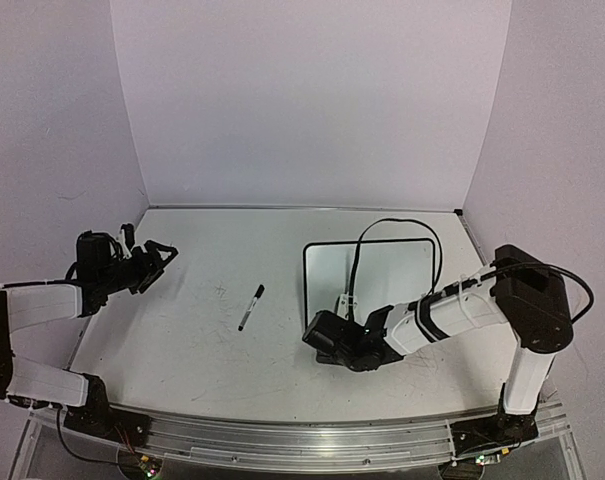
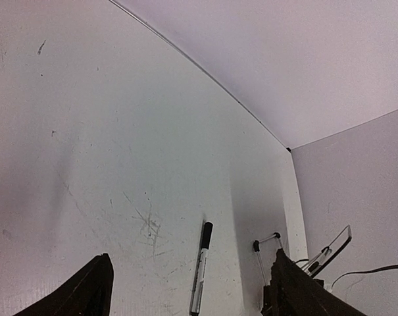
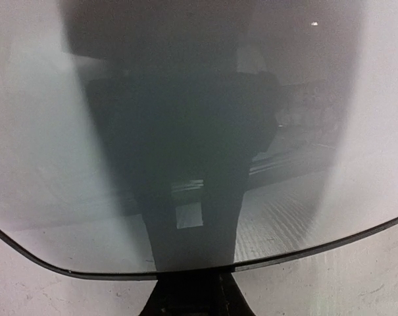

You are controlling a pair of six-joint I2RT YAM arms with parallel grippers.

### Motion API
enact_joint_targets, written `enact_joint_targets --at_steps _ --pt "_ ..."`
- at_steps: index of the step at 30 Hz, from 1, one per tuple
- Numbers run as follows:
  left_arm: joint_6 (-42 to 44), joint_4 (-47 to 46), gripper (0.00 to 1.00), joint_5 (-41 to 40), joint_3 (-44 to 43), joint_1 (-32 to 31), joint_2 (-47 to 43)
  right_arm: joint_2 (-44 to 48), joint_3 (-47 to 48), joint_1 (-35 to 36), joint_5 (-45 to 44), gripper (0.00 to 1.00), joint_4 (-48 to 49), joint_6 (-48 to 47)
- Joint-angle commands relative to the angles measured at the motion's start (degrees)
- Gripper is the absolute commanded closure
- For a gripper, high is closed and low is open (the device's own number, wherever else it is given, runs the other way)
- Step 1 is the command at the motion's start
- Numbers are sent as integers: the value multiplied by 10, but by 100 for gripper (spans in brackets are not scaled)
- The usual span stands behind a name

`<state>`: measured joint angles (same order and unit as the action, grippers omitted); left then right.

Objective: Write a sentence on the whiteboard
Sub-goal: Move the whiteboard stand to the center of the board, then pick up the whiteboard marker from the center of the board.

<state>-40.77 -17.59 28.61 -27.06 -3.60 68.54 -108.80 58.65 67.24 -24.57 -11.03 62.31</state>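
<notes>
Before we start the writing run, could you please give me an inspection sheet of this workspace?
Surface: white table, scuffed and scratched.
Job's things: whiteboard on the right half, no writing visible; marker lying loose to its left.
Clutter: nothing seen.
Grippers: left gripper open and empty, near the left edge; right gripper at the whiteboard's near edge, grip unclear.
Cables: black cable loops over the whiteboard from the right arm.
Surroundings: plain pale walls on three sides.
</notes>
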Motion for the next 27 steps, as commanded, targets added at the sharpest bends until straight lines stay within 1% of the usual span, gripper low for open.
enact_joint_targets --at_steps 1,4,6,9,11,14,18,21,24,26,27 --pt "-13 -10 17 13 14 0 -17 -23 22 15 44 100 -40 131" --pt "-13 -9 17 23 18 0 -18 -26 24 16 41 99 -43 131" --pt "-11 -8 16 28 20 0 -18 -20 24 16 33 90 -43 119" --pt "-8 -7 16 34 20 0 -12 -4 22 16 25 72 -45 94" --pt "-5 -7 16 39 19 0 -5 11 15 16 20 64 -45 74" --pt "6 -6 17 43 17 -11 7 44 1 16 15 50 -46 31" --pt "31 -3 19 29 -3 -70 36 119 -22 35 9 30 -39 -51" --pt "48 7 22 6 -30 -129 75 196 -54 38 -2 20 -39 -119" --pt "67 35 26 -33 -64 -177 124 265 -75 38 -28 14 -38 -181" --pt "96 85 27 -89 -108 -216 164 302 -82 37 -47 11 -36 -213" --pt "111 129 28 -115 -136 -235 186 315 -83 35 -53 10 -35 -228"
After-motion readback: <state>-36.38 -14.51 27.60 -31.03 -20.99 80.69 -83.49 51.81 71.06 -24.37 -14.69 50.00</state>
